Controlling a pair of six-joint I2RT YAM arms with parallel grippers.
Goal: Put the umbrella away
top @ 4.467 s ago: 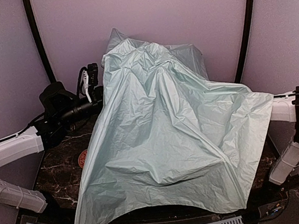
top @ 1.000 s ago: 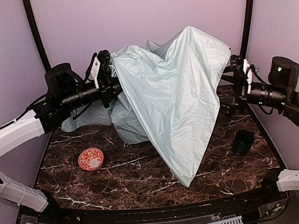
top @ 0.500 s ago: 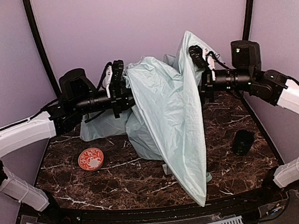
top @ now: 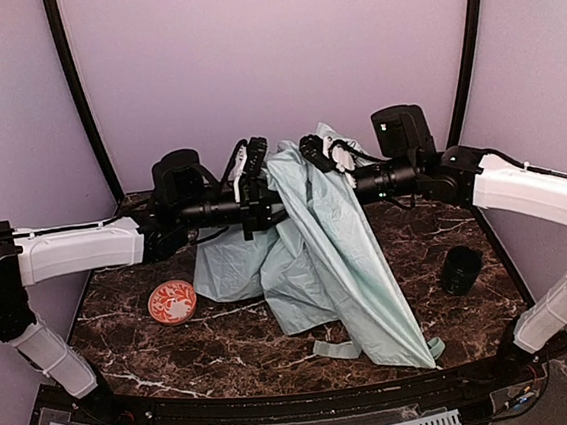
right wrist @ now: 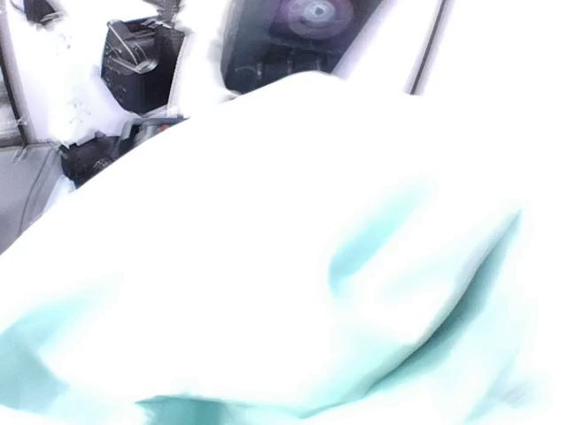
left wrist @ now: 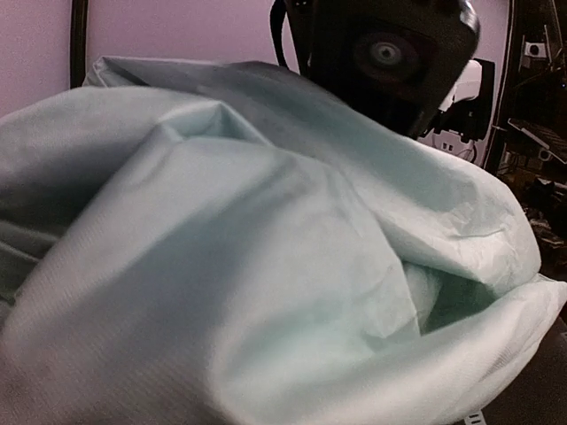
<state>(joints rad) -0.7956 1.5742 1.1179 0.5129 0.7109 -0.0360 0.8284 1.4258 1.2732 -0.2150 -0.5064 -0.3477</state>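
Note:
The umbrella point(top: 337, 247) is a bunched mass of pale mint fabric hanging between my two arms, its lower tip touching the marble table near the front. A mint strip point(top: 335, 349) lies on the table under it. My left gripper point(top: 265, 174) and right gripper point(top: 310, 153) are raised and pressed into the top of the fabric from either side, close together. Fabric covers both sets of jaws. The left wrist view is filled with umbrella fabric point(left wrist: 248, 266). The right wrist view shows mostly overexposed fabric point(right wrist: 310, 248). Shaft and handle are hidden.
A black cup point(top: 462, 269) lies on the table at the right. A small red patterned dish point(top: 173, 301) sits at the left. The right arm's wrist point(left wrist: 385, 53) faces the left camera at close range. Purple walls enclose the table.
The canopy, spread wide over the table earlier, has been gathered into a narrow bundle. Both grippers have moved inward toward each other, and the hanging fabric has narrowed and dropped.

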